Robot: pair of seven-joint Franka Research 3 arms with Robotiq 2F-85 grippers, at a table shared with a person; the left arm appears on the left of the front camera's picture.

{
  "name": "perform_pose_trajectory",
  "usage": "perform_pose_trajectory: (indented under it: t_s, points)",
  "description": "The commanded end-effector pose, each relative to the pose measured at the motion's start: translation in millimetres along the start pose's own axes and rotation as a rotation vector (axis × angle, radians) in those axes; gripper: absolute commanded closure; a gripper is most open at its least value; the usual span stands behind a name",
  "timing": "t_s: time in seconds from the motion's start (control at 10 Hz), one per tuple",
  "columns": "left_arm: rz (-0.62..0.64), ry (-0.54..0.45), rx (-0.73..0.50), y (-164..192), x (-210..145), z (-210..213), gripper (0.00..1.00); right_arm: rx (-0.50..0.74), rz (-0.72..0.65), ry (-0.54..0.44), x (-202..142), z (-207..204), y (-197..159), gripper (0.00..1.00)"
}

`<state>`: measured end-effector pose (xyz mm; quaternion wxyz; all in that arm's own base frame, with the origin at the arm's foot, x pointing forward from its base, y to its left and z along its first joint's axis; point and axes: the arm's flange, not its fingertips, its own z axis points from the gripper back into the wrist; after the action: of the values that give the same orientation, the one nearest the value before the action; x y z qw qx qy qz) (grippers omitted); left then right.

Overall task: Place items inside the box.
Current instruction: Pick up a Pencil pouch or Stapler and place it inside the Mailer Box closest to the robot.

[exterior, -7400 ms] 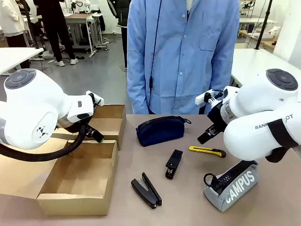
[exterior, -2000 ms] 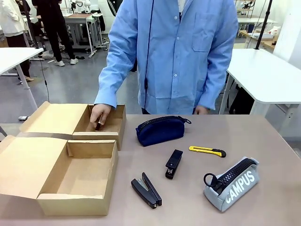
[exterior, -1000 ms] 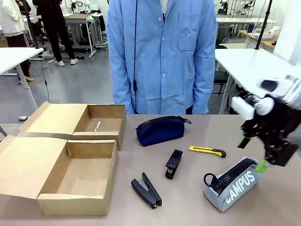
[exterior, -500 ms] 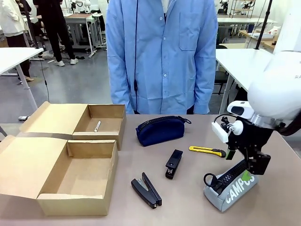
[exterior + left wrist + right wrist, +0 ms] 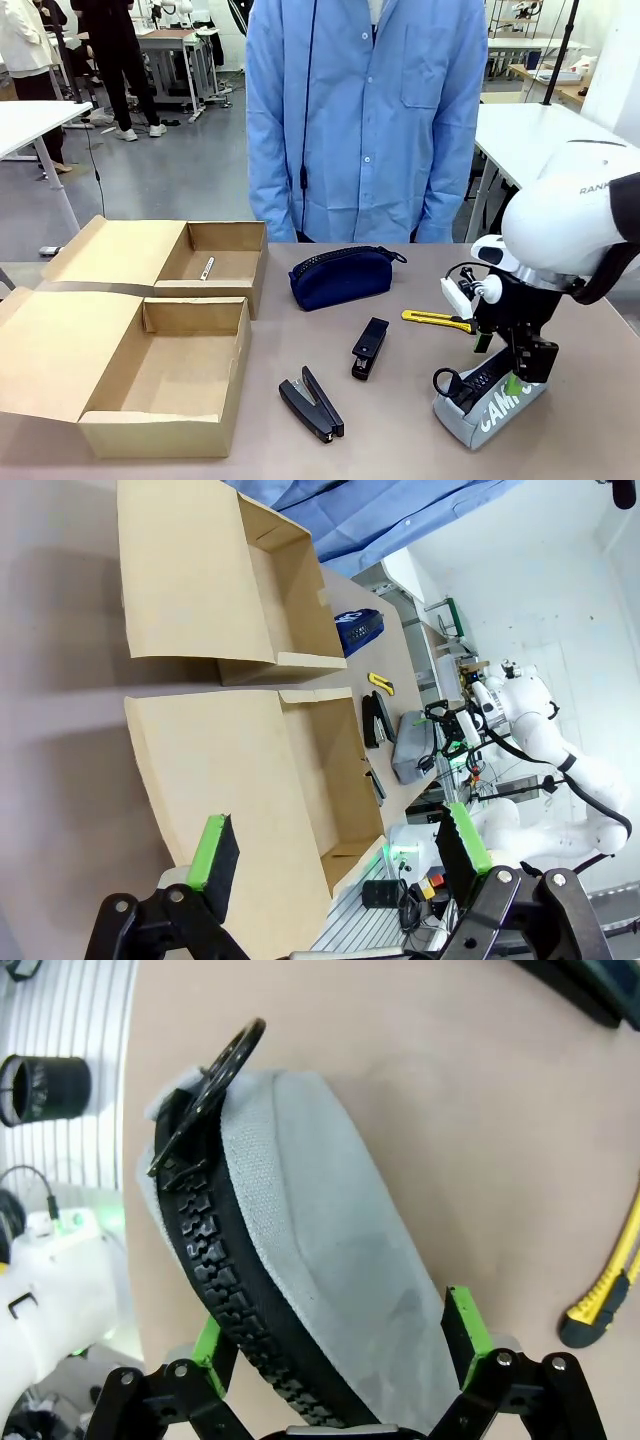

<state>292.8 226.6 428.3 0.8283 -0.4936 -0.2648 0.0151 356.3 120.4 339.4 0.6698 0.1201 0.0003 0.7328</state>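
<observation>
Nearest the camera, the task is barely getting under way: both compartments of the box are sitting open and none of the five items is lying inside yet. Just right of the box's near compartment, one stapler is lying on the surface. Farther right of the box, the grey pouch is resting with the right pincer hanging over it. In the right wrist view its jaws are standing wide, with green pads on either side of the pouch and not yet squeezing, so nothing is being held. The left pincer is hovering out on the box's left, jaws likewise wide and gripping nothing. A little farther back, the second stapler is lying right of the box, and the knife is lying farther right again. Beyond these, the navy pouch is sitting just right of the box's far compartment, apart from it. In that compartment a small pale thing is lying, too small to identify. A person is standing behind the surface. By my judgement all five items are waiting to be moved, the grey pouch looking like the first.
</observation>
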Motion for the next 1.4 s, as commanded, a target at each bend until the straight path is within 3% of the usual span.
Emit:
perform_pose_trajectory:
  t_s: [0.0, 0.1, 0.2, 0.3, 0.4, 0.5, 0.6, 1.3]
  points:
    - [-0.022, -0.019, -0.02, -1, 2, 0, 0.0, 0.016, 0.021, 0.013, -7, -12, 18, 0.0]
    - [-0.022, -0.019, -0.02, -1, 2, 0, 0.0, 0.058, 0.002, 0.01, -9, -12, 17, 0.0]
    - [-0.022, -0.019, -0.02, -1, 2, 0, 0.0, 0.082, 0.0, 0.003, -10, -10, 16, 0.6]
    - [-0.022, -0.019, -0.02, -1, 2, 0, 0.0, 0.083, 0.003, 0.008, -10, -10, 17, 0.6]
    - [-0.022, -0.019, -0.02, -1, 2, 0, 0.0, 0.086, 0.003, 0.015, -10, -10, 17, 1.0]
    - [-0.022, -0.019, -0.02, -1, 2, 0, 0.0, 0.095, 0.007, 0.023, -10, -11, 18, 0.65]
    - [-0.022, -0.019, -0.02, -1, 2, 0, 0.0, 0.097, 0.009, 0.023, -11, -11, 18, 1.0]
    - [-0.022, -0.019, -0.02, -1, 2, 0, 0.0, 0.079, -0.014, 0.011, -15, 3, 24, 1.0]
